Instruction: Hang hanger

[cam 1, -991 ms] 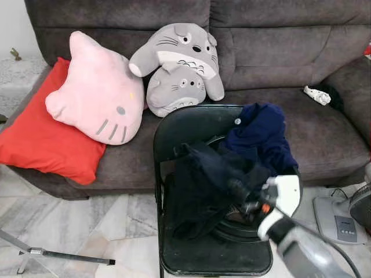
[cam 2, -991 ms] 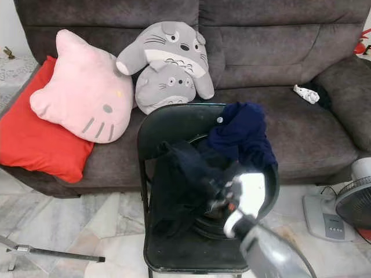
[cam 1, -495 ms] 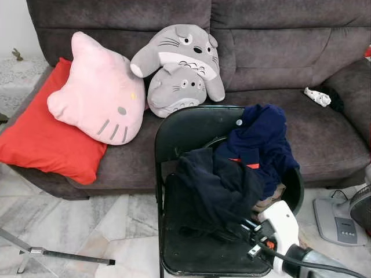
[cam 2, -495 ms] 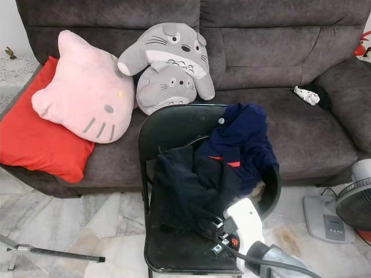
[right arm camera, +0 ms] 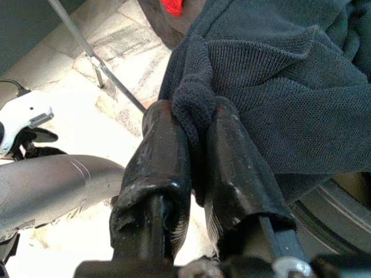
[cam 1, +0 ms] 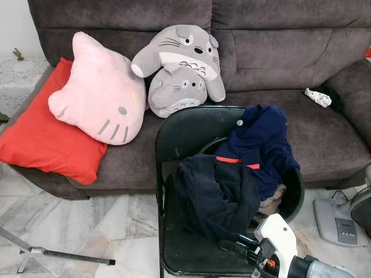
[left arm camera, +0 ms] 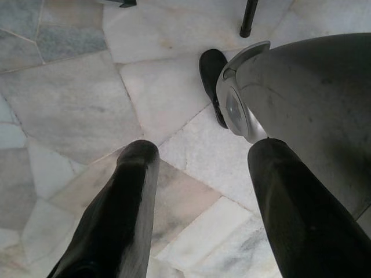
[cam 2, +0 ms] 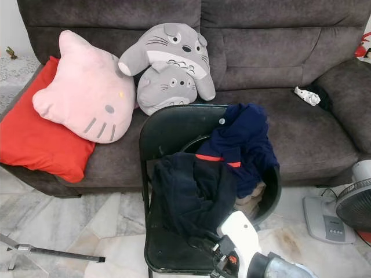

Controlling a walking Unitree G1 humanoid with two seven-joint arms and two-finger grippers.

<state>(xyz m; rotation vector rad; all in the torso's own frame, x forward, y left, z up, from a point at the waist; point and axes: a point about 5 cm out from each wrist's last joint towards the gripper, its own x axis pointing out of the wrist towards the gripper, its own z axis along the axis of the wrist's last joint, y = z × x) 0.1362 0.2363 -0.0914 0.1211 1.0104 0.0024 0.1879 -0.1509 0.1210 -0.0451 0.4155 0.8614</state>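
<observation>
The folding chair's seat is blocked by a dark sweater and laundry basket; its front-left corner is left free.

Soft, even daylight; sharp focus.

Both head eyes look down on chair.

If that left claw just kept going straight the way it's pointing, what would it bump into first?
Most likely the marble floor. The left gripper hangs open, pointing down at the tiles, with the robot's own silver leg close beside it, though depth is hard to judge.
</observation>
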